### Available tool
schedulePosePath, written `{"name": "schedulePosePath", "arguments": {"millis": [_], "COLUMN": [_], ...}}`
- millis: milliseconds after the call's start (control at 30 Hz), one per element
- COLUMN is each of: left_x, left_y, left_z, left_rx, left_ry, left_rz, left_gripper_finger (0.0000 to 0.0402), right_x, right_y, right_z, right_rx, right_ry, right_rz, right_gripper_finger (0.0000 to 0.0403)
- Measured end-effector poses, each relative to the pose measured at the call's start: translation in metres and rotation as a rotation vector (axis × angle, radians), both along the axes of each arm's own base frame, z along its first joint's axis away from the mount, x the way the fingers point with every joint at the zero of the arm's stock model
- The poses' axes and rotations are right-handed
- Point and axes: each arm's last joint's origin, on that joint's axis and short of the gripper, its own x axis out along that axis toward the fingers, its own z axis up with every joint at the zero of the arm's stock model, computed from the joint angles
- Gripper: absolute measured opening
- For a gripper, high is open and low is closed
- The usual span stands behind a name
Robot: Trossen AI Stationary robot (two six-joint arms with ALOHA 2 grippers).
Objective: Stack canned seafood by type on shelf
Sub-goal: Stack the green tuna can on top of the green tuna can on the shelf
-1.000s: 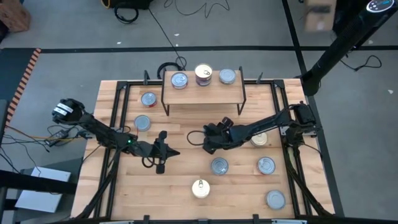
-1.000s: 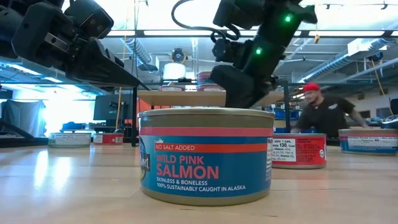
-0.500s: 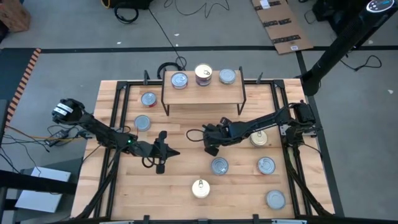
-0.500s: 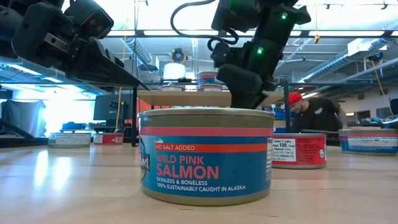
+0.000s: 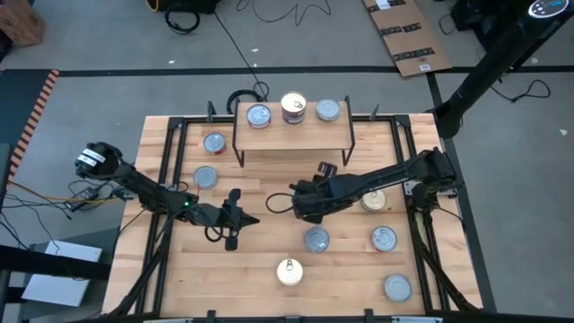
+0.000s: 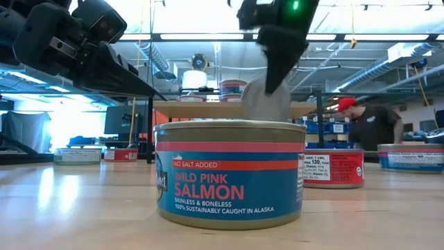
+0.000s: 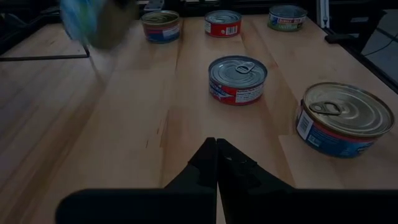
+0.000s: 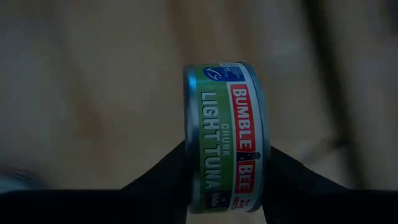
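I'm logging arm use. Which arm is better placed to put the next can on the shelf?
Right. Its gripper already clamps a Bumble Bee tuna can, near the shelf. The left gripper is shut, empty, farther away.

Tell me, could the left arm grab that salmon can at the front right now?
Probably yes. The left gripper is empty, fingers shut, and bare table lies between it and the salmon can; it would need to open first.

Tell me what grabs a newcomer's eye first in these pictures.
The Wild Pink Salmon can looms right before the low camera. The right tool is shut on a Bumble Bee light tuna can above mid-table. Three cans sit in a row on the shelf at the table's far side, while the left tool waits, shut.
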Motion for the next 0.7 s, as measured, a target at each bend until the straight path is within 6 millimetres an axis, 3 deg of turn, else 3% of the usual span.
{"name": "schedulePosePath", "arguments": {"millis": [167,300,533,700], "left_x": [0.0,0.0,0.0,0.0], "left_y": [0.0,0.0,0.0,0.0], "left_z": [0.0,0.0,0.0,0.0], "left_rx": [0.0,0.0,0.004,0.007], "left_ry": [0.0,-0.001,0.001,0.005], "left_rz": [0.0,0.0,-0.001,-0.002], "left_gripper_finger": [0.0006,0.0006,0.0006,0.0006], "right_x": [-0.012,-0.019,-0.035,-0.048], "right_y": [-0.013,-0.029,-0.074,-0.111], "right_z": [0.043,0.059,0.049,0.033], "right_rx": [-0.328,-0.609,-0.784,-0.769], "right_ry": [0.131,0.208,0.352,0.462], "right_rz": [0.024,0.023,-0.05,-0.102], "right_gripper_finger": [0.0146,0.0146,0.0146,0.0146]}}
